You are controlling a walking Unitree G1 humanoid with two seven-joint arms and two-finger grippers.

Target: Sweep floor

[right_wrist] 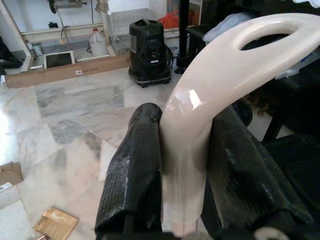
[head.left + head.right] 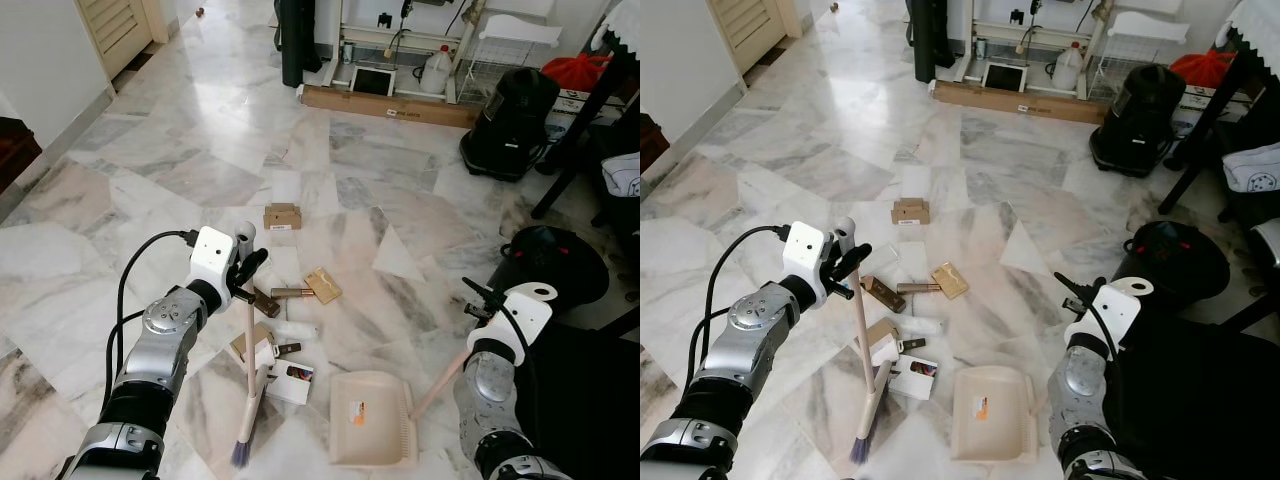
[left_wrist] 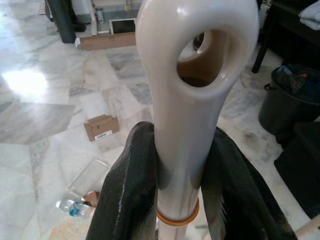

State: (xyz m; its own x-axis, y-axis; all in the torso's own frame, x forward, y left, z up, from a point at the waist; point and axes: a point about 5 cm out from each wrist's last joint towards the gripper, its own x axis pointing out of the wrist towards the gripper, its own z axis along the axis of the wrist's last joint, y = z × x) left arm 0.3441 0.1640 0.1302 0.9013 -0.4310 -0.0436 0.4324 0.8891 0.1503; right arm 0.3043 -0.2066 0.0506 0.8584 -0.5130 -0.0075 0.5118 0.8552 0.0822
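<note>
My left gripper [image 2: 246,272] is shut on the cream handle of a small broom [image 2: 248,385] that stands upright, its purple bristles [image 2: 241,452] on the marble floor. In the left wrist view the black fingers [image 3: 125,195] clamp the broom handle [image 3: 185,115] just below its hanging loop. My right gripper [image 2: 483,302] is shut on the long handle of a cream dustpan [image 2: 372,418], whose pan lies flat on the floor just right of the bristles. Litter lies beyond both: small boxes [image 2: 282,215], a tan packet [image 2: 322,285], a brown bottle [image 2: 290,293] and cards [image 2: 289,382].
A black vacuum cleaner [image 2: 512,123] and a long cardboard box [image 2: 388,104] stand at the back. A dark round bin [image 2: 553,262] and a dark table leg [image 2: 580,130] crowd the right side. A louvred door [image 2: 115,28] is at the far left.
</note>
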